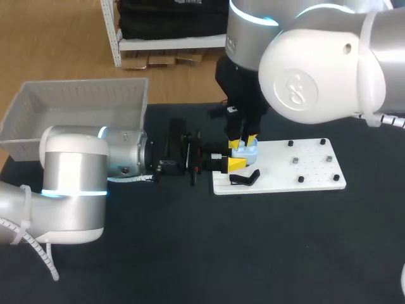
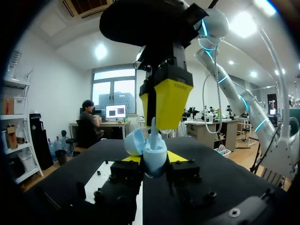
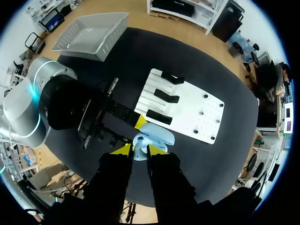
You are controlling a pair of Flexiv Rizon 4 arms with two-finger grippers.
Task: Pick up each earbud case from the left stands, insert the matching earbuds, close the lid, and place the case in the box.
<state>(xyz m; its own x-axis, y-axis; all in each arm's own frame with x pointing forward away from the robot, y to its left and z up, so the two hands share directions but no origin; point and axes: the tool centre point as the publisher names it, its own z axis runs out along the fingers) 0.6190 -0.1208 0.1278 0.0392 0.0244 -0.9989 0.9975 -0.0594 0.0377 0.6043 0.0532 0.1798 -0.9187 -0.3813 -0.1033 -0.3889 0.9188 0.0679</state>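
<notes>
Two grippers meet over one open earbud case.
The left arm lies level, the left gripper [image 1: 236, 159] clamped on the pale blue earbud case [image 1: 247, 152], mouth up, lid [image 2: 136, 140] tipped open beside its fingers. The right arm points straight down, the right gripper [image 1: 243, 142] narrow, pinching an earbud [image 2: 153, 125], stem upright, at the case's mouth. The white stand board [image 1: 297, 166] lies beneath.

A dark matte tabletop [image 1: 209, 253] fills most of the frame. On it, at upper left, sits a pale grey ribbed plastic basket [image 1: 79, 101]; right of centre lies a flat white board [image 1: 313, 171].
</notes>
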